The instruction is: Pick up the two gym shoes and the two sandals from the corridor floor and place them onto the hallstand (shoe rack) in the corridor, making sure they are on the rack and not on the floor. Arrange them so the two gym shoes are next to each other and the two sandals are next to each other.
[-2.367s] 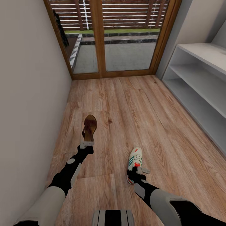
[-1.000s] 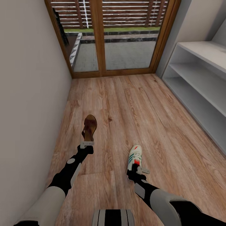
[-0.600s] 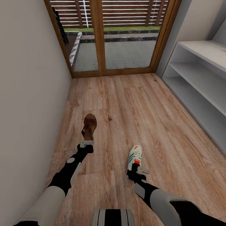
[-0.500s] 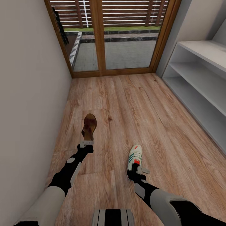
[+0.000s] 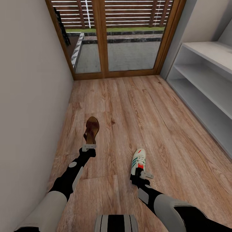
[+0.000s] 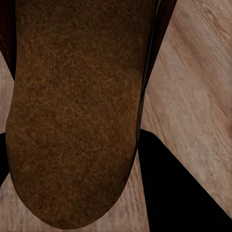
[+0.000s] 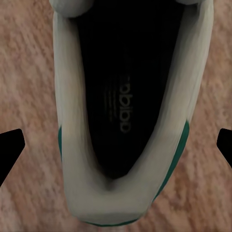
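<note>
Gripping sandal (image 5: 91, 130) | left gripper (image 5: 89, 148) tips hidden; gym shoe (image 5: 138, 163) heel covered

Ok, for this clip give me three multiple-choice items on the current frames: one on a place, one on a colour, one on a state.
1. Where does the hallstand stand in the head view?
A. right side
B. left wall
C. before the glass door

2. What colour are the gym shoe's side stripes?
A. blue
B. green
C. black

3. What is at the left gripper?
A. a gym shoe
B. nothing
C. a sandal

Key: 1 A, its white shelves line the right edge. 2 B, green stripes mark the white side. 3 C, the brown sandal juts from the gripper's fingers.
</note>
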Robot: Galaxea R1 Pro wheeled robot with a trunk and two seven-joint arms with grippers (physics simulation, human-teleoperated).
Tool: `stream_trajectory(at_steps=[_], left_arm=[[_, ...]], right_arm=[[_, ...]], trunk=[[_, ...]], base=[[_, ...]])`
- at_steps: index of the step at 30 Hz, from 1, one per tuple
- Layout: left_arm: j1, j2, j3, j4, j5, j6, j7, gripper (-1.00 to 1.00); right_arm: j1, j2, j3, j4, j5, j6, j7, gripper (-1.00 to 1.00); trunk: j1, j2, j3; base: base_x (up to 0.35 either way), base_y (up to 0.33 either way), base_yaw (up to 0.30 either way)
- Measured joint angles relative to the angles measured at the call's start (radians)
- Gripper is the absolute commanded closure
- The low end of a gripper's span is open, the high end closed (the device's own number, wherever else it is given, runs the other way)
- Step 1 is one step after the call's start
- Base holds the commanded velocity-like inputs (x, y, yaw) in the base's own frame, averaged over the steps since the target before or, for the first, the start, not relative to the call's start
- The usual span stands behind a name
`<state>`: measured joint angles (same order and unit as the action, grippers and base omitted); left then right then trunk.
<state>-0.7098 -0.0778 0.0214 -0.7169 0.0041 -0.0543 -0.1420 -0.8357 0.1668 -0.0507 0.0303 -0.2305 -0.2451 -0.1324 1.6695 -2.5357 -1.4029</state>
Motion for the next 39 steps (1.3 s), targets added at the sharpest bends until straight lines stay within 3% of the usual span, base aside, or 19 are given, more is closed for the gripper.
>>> stream_trajectory(at_steps=[24, 31, 39], left_arm=[[0.000, 0.000, -0.001, 0.000, 0.000, 0.000, 0.000, 1.00], [0.000, 0.000, 0.000, 0.000, 0.000, 0.000, 0.000, 1.00], [0.000, 0.000, -0.001, 0.000, 0.000, 0.000, 0.000, 1.00]], right_arm=[[0.007, -0.001, 0.007, -0.001, 0.002, -0.062, 0.001, -1.00], [0.007, -0.002, 0.099, 0.000, 0.007, -0.075, 0.001, -1.00], [0.019, -0.002, 0.127, 0.002, 0.008, -0.101, 0.001, -1.00]], trunk=[[0.000, 0.000, 0.000], [0.000, 0.000, 0.000], [0.000, 0.000, 0.000]], base=[[0.000, 0.000, 0.000], [0.000, 0.000, 0.000], [0.000, 0.000, 0.000]])
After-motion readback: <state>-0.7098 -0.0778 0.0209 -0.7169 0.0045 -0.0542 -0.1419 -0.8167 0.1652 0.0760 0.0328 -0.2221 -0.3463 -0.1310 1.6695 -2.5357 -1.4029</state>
